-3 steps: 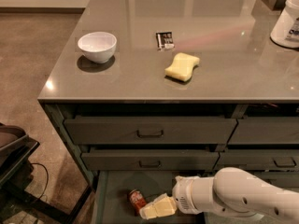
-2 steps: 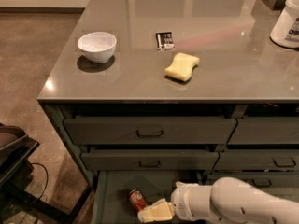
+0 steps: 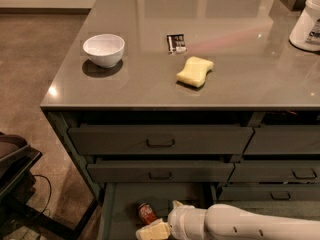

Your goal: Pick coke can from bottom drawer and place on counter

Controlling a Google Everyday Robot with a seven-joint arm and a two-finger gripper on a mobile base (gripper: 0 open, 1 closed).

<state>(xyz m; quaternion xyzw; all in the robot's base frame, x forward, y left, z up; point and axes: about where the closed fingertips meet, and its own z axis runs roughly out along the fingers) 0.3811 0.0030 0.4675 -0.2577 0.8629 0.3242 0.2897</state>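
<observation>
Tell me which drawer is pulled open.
The bottom drawer on the left, holding the coke can, with the hand beside the can. The drawers above it show shut fronts with handles.

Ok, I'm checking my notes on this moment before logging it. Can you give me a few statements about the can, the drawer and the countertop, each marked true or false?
1. The coke can is in the open bottom drawer. True.
2. The gripper hangs above the counter. False: it is down in the bottom drawer, right beside the coke can.
3. A white bowl stands on the counter near its left edge. True.
4. The yellow sponge lies inside the white bowl. False: it lies on the bare counter, apart from the bowl and to the right of it in the camera view.
</observation>
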